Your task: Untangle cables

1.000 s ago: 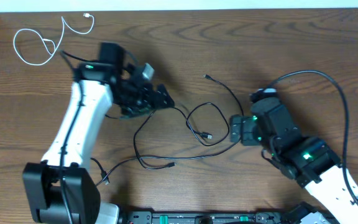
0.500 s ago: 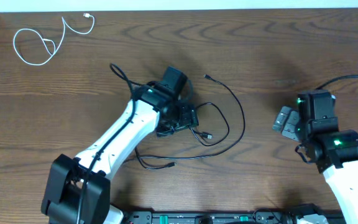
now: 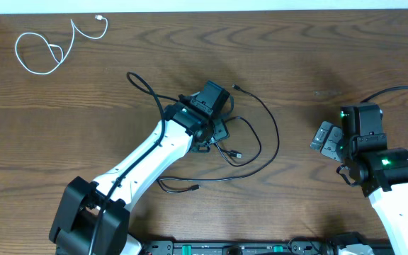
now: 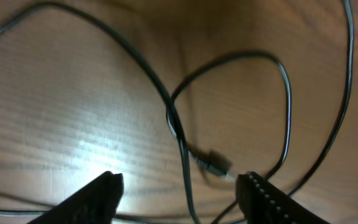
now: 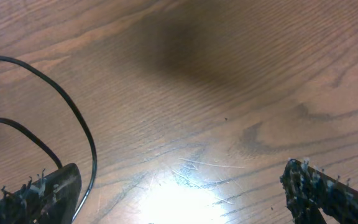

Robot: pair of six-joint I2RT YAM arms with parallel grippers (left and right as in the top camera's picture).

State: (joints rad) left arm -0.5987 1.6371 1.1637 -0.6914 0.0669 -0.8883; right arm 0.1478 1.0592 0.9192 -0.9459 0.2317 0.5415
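Black cables (image 4: pixel 171 115) lay looped beneath the left gripper (image 4: pixel 180 184), jaws released; the right gripper (image 5: pixel 179 173), at three o'clock, gaped likewise.

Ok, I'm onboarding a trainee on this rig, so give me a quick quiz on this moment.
1. True or false: the left gripper is shut on the black cable.
2. The white cable lies: A) at the far-left corner of the table, apart from the black one; B) hanging off the edge; C) knotted into the black one.
3. Fill in: the right gripper is ___.
Key: 1 false, open over it; 2 A; 3 open.
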